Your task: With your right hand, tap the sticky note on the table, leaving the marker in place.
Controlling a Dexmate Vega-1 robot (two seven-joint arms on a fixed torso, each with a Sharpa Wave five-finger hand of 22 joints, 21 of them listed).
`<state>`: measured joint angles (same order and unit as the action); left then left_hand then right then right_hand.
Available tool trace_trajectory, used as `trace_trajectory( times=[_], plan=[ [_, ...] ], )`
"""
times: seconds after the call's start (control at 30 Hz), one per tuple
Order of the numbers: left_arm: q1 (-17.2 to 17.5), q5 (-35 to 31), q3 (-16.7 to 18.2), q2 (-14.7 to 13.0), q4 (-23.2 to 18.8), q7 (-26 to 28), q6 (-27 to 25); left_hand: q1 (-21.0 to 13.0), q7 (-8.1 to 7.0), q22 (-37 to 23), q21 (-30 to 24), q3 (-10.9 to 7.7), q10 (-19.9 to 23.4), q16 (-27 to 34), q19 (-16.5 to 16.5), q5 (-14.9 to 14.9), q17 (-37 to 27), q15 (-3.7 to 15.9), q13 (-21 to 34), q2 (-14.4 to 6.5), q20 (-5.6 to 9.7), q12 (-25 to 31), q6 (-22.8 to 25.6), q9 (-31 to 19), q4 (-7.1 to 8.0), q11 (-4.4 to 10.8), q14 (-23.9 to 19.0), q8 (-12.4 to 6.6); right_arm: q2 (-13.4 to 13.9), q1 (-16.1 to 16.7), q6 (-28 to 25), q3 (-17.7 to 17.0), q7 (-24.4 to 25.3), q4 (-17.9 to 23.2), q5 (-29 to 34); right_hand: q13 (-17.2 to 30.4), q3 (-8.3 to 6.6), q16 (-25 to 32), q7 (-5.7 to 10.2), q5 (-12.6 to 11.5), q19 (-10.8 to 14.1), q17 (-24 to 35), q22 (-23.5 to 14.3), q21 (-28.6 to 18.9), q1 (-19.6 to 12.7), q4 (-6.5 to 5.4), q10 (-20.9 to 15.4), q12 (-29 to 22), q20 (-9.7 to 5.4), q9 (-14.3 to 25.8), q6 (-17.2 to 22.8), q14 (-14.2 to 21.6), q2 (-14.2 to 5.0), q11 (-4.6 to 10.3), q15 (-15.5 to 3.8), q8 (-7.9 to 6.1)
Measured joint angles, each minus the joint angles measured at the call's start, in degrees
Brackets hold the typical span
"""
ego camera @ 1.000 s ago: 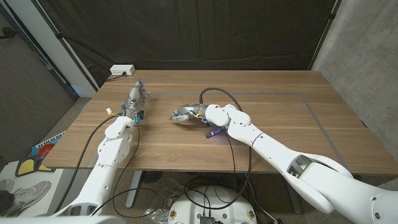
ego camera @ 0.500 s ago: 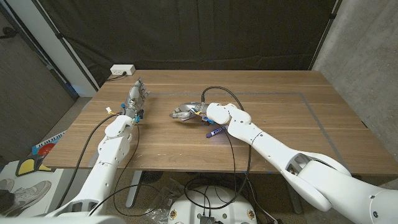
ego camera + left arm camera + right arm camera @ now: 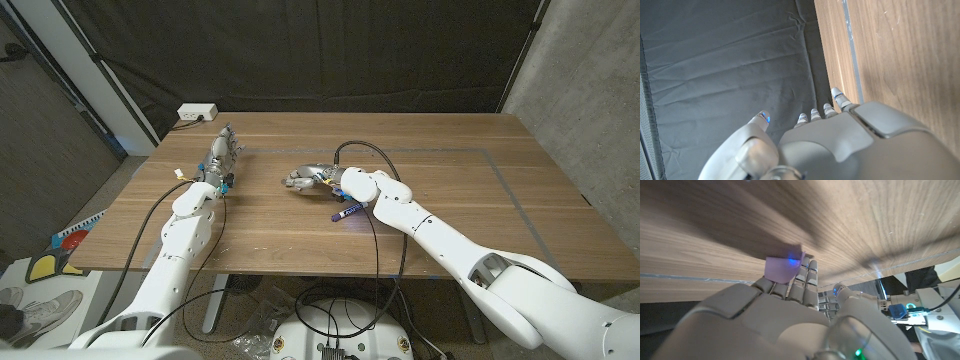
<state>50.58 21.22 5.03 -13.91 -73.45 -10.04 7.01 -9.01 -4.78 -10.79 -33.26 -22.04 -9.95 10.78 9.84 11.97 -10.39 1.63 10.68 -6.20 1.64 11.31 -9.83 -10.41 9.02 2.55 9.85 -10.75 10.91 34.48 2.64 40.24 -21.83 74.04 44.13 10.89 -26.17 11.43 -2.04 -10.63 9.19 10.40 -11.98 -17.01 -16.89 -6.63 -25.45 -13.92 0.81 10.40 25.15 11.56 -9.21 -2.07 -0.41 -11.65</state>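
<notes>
My right hand (image 3: 308, 179) lies low over the middle of the table, fingers stretched out toward the left and holding nothing. In the right wrist view a pale purple sticky note (image 3: 784, 267) lies on the wood right at the fingertips (image 3: 801, 275), with one corner lifted; I cannot tell whether they touch it. A purple marker (image 3: 347, 212) lies on the table just beside my right wrist, toward the near edge. My left hand (image 3: 222, 158) is held above the table's left side, fingers straight and apart, with nothing in it.
A white power box (image 3: 196, 113) sits at the table's back left corner. A black cable (image 3: 365, 150) loops over my right forearm. A thin taped line (image 3: 505, 190) marks the right part of the table (image 3: 450, 140). A dark curtain hangs behind.
My right hand has slid a little to the right and toward the back over the note. The marker lies where it was. My left arm has shifted slightly.
</notes>
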Motion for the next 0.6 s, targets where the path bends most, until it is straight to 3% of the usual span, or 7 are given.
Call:
trace_trajectory(
  times=[0.4, 0.53, 0.6],
  plan=[
    [-0.3, -0.4, 0.0, 0.2, 0.2, 0.0, 0.0, 0.5, 0.00, 0.0, 0.0, 0.08, 0.0, 0.0, 0.0, 0.0, 0.0, 0.00, 0.0, 0.5, 0.00, 0.0, 0.0, 0.0, -0.12, 0.00, 0.0, 0.00, -0.6, -1.8, -0.7, 0.3, 0.9, -2.4, 0.3, -0.4, 0.16, 0.0, 0.25, 0.0, -0.2, 0.1, 0.0, 0.0, 0.2, 0.16, 0.0, 0.3, -0.22, 0.0, -0.2, 0.0, 0.22, -0.02, 0.01, 0.03],
    [-0.3, -0.4, 0.1, 0.2, 0.2, 0.1, 0.0, 0.5, 0.00, 0.0, 0.0, 0.14, 0.0, 0.0, 0.0, 0.0, 0.0, 0.00, 0.0, 0.5, 0.00, 0.0, 0.0, 0.0, -0.17, 0.00, 0.0, 0.00, -0.6, -2.1, 0.1, 0.2, 1.7, -2.8, 0.0, -0.3, 0.07, 0.0, 2.95, 0.0, -0.2, 0.0, 0.0, 0.0, 0.2, 0.92, -0.1, 0.9, -0.22, 0.0, -0.8, 0.1, 0.20, -0.49, -0.09, 0.49],
    [-0.3, -0.4, 0.2, 0.2, 0.2, 0.1, -0.1, 0.5, 0.00, 0.0, 0.0, 0.14, 0.0, 0.0, 0.0, 0.0, 0.0, 0.00, 0.0, 0.5, 0.00, 0.0, 0.0, 0.0, -0.17, 0.00, 0.0, 0.00, -0.5, -2.1, 1.0, 0.2, 2.4, -2.7, -0.4, -0.2, -0.13, -0.2, 6.14, 0.0, -0.2, 0.0, 0.0, 0.0, -0.3, 1.70, 1.7, 1.6, -0.18, 0.0, -2.0, 0.3, -0.26, -0.19, -0.31, 0.98]
  ],
)
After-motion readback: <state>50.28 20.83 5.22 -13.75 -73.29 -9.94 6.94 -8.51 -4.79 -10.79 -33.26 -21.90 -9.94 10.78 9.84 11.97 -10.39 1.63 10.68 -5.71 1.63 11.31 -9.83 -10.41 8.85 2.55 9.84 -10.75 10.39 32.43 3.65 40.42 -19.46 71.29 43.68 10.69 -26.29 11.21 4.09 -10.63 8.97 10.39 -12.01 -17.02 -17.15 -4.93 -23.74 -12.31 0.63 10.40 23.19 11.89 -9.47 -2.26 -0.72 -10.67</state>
